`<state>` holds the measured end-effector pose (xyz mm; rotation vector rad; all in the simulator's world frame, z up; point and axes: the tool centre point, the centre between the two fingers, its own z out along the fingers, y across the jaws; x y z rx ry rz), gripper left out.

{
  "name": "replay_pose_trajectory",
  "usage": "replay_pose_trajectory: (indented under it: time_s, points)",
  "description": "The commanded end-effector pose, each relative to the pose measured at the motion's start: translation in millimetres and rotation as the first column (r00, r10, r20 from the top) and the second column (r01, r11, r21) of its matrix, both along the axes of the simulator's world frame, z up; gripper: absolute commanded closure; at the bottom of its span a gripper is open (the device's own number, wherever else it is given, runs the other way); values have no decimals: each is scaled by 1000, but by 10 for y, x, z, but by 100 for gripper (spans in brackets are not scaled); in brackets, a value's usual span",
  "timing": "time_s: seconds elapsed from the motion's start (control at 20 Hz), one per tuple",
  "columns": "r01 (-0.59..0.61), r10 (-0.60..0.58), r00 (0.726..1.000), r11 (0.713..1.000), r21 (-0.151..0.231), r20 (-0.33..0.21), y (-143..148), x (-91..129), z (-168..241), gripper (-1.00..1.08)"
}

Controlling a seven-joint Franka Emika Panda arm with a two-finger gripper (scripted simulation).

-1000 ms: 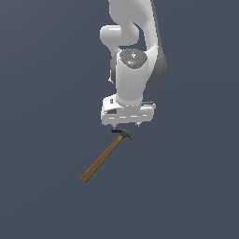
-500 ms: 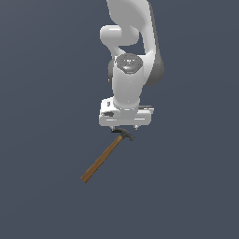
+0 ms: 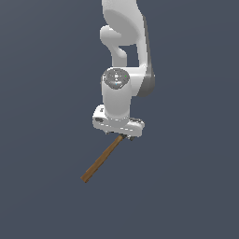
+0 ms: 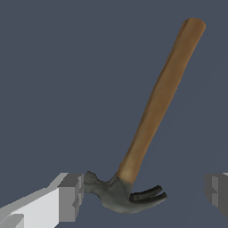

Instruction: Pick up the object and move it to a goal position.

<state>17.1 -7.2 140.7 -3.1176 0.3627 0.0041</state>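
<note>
End effector [image 4: 144,193] spread wide around hammer [image 4: 151,122] head; one finger [image 4: 71,196] lined up with poll, other well apart. Handle angled toward exterior view's left on surface [image 3: 42,140].

The arm sits lower than a second ago, and its wrist has turned. The end effector [image 3: 122,135] has come down over the hammer [image 3: 101,161], so the dark head, which showed just beneath the fingers in the earlier exterior pictures, is now hidden behind the white hand. Only the brown handle shows there, slanting down toward the exterior view's left.
</note>
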Motion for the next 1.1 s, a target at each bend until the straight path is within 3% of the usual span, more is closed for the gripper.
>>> replay_pose_trajectory:
  time_s: [0.0, 0.2, 0.5, 0.8, 1.05]
  points:
    - [91, -91, 996, 996, 2, -1, -101, 35, -116, -92]
    - [234, -234, 972, 972, 3, -2, -268, 85, -304, -92]
    - [403, -403, 915, 915, 1, -1, -481, 131, -536, -92]
    - [502, -502, 865, 865, -2, 1, -618, 151, -681, -92]
    - [537, -537, 843, 843, -3, 2, -670, 157, -735, -92]
